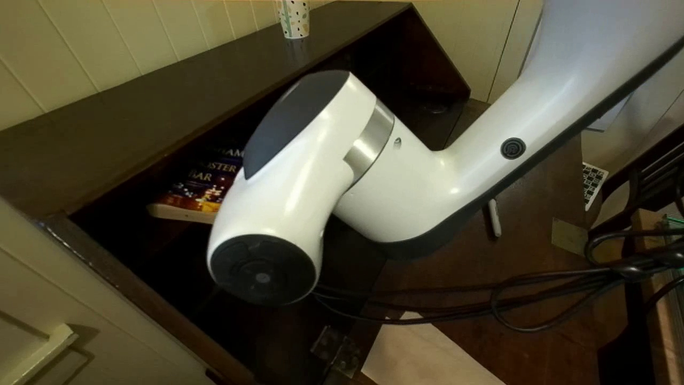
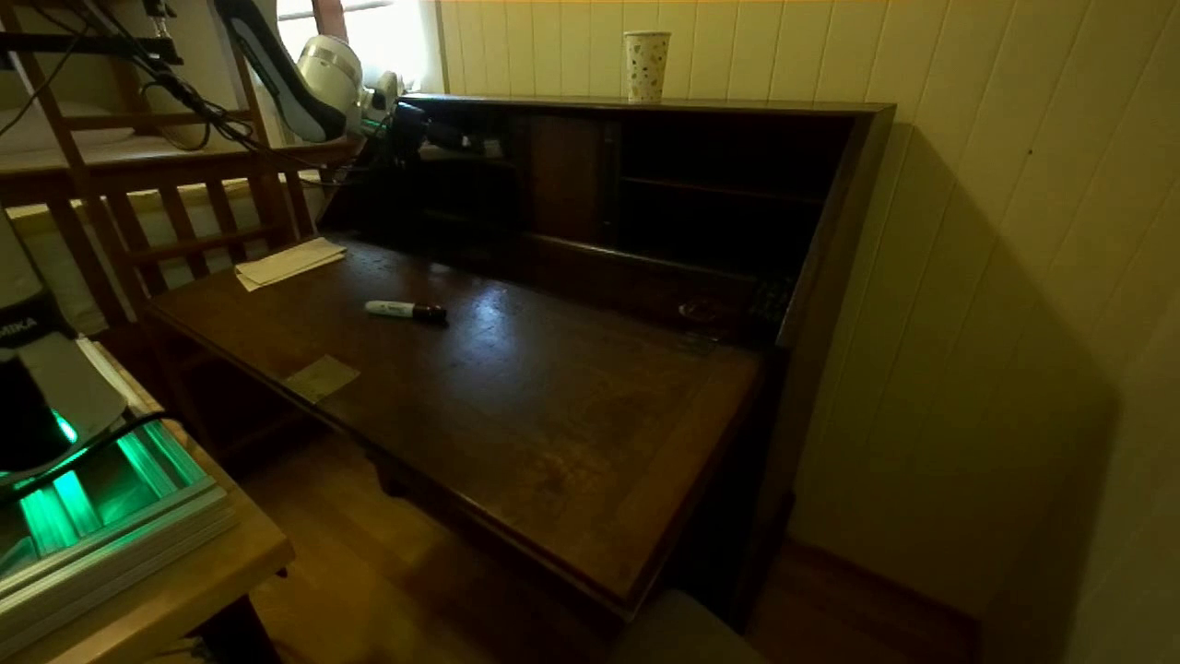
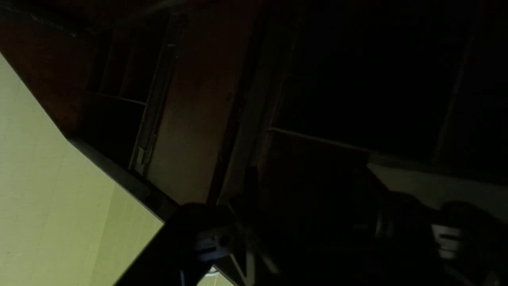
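Observation:
My gripper [image 3: 307, 178] is very dark in the wrist view. Its two fingers stand apart, with only darkness visible between them. In an exterior view the gripper [image 2: 466, 141] is at the upper left compartments of the dark wooden desk hutch [image 2: 567, 180]. In an exterior view a book [image 1: 203, 184] with a dark, city-lights cover lies in that compartment area, partly hidden by the white arm [image 1: 299, 176], which also hides the gripper there. A pale patch [image 3: 420, 180] shows beside the right finger in the wrist view; I cannot tell what it is.
A spotted paper cup [image 1: 295, 21] stands on the hutch top, also seen in an exterior view [image 2: 645, 66]. A marker [image 2: 402, 311], a folded paper [image 2: 290, 264] and a flat square plate [image 2: 323, 378] are on the desk top [image 2: 572, 415]. Black cables [image 1: 556, 272] hang across it.

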Available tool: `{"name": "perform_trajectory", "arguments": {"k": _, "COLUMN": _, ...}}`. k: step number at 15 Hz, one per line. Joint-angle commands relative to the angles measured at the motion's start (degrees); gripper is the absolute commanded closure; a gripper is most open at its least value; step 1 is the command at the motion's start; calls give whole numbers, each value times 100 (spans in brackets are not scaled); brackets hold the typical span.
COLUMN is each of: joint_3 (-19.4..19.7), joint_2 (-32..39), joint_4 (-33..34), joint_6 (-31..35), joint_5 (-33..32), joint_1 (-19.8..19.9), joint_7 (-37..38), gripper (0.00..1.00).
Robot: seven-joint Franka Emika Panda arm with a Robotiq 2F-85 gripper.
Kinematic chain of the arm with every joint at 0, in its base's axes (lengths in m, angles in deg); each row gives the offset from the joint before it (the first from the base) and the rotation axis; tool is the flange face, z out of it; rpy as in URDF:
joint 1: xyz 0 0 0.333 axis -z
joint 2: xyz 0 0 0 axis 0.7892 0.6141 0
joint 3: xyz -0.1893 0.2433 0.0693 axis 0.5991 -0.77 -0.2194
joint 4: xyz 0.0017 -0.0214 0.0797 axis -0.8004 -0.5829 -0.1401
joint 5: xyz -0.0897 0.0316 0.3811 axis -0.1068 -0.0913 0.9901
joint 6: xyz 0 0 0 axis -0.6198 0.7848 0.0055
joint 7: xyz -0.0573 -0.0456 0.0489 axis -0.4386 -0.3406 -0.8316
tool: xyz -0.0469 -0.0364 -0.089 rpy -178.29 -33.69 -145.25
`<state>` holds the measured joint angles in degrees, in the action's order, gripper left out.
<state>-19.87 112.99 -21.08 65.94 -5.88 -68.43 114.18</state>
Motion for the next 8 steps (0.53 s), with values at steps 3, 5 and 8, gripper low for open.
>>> {"name": "perform_trajectory", "arguments": {"k": 3, "joint_3": -46, "joint_2": -707, "joint_4": -1175, "joint_6": 281, "joint_5": -14, "joint_1": 127, "joint_7": 577, "gripper": 11}}
{"name": "perform_trajectory", "arguments": {"k": 5, "joint_3": -36, "joint_2": -861, "joint_4": -1475, "joint_6": 440, "joint_5": -193, "joint_1": 168, "joint_7": 693, "gripper": 11}}
{"name": "perform_trajectory", "arguments": {"k": 8, "joint_3": -37, "joint_2": -1190, "joint_4": -1994, "joint_6": 1063, "joint_5": -512, "joint_1": 334, "joint_7": 663, "gripper": 11}}
